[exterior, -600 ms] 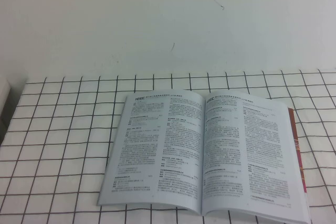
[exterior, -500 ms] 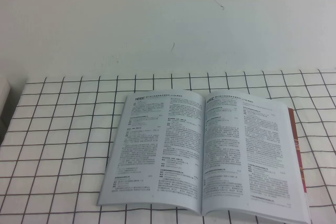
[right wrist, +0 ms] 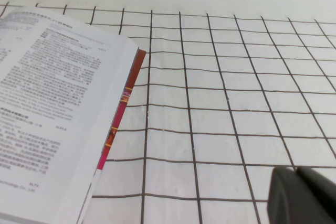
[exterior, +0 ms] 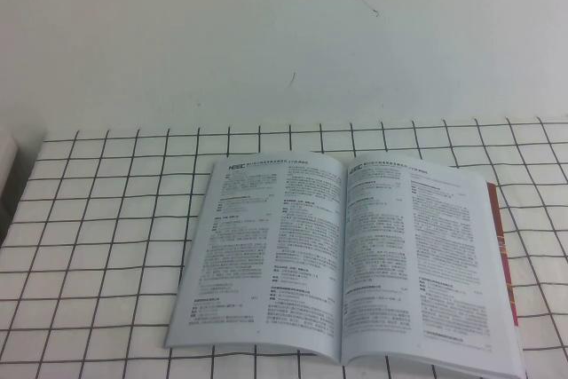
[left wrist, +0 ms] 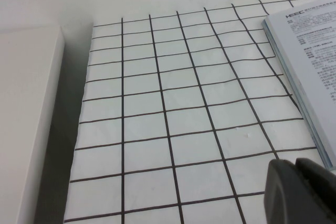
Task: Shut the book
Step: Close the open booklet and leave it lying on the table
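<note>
Two wrist views alone catch the hands. The left hand (left wrist: 300,191) is a dark corner over the checked worktop (left wrist: 168,108), near the left page edge of the book (left wrist: 310,51). The right hand (right wrist: 302,196) is a similar dark corner, well off the book's right side, where a red cover edge (right wrist: 122,109) peeks out. I cannot tell whether either hand is open or closed, or holds anything. The high view shows the whole book lying open, pages up, right of centre.
</note>
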